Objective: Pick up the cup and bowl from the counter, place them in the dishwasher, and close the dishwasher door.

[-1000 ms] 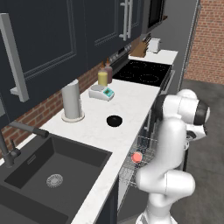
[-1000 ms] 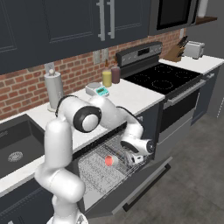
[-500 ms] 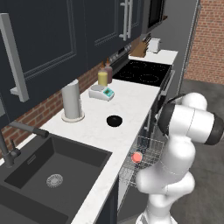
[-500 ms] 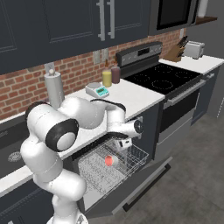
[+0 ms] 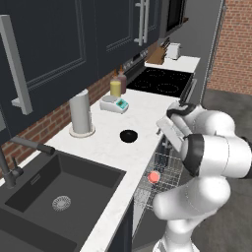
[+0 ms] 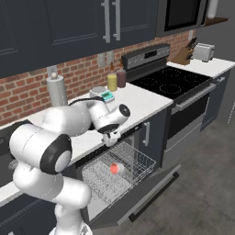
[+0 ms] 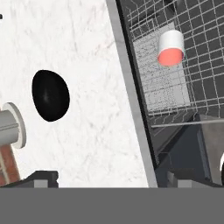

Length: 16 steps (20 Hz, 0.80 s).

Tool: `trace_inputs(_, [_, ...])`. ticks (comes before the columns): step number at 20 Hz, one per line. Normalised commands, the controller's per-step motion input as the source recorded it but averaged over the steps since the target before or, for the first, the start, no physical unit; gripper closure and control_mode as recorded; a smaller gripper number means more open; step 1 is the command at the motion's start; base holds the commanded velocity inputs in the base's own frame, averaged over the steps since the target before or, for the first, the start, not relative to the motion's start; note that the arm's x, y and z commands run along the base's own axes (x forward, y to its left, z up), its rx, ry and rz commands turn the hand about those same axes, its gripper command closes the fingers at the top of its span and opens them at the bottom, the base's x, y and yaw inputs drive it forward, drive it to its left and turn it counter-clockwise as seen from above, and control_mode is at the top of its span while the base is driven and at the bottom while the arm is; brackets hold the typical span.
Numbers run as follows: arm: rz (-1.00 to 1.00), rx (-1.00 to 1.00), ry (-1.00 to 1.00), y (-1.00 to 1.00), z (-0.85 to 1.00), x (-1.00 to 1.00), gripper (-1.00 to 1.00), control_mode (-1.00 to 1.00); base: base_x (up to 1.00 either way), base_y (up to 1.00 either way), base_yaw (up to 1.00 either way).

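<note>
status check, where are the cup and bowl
Gripper open, empty, above counter edge. Cup in dishwasher rack. Bowl on counter, path clear.

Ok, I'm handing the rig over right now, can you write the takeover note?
Gripper: open, empty, above the counter edge.
Cup: already in the dishwasher rack, lying on its side.
Bowl: on the counter, untouched, near the paper-towel roll.
Dishwasher door: down, open.
Done: cup loaded.
Left: pick up the bowl, put it in the rack, close the door.
</note>
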Motion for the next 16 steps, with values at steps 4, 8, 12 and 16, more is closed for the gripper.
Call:
trace_inputs(4, [0.07, -0.01, 0.0, 0.61, 0.0, 0.02, -1.0, -1.0, 0.0, 0.0, 0.0])
trace_inputs(8, [0.04, 0.0, 0.0, 0.45, -0.02, 0.06, -1.0, -1.0, 0.0, 0.0, 0.0])
trace_inputs(12, [0.01, 0.0, 0.0, 0.31, -0.04, 0.34, -1.0, -1.0, 0.0, 0.0, 0.0])
trace_inputs(16, [0.0, 0.0, 0.0, 0.24, -0.05, 0.52, -1.0, -1.0, 0.0, 0.0, 0.0])
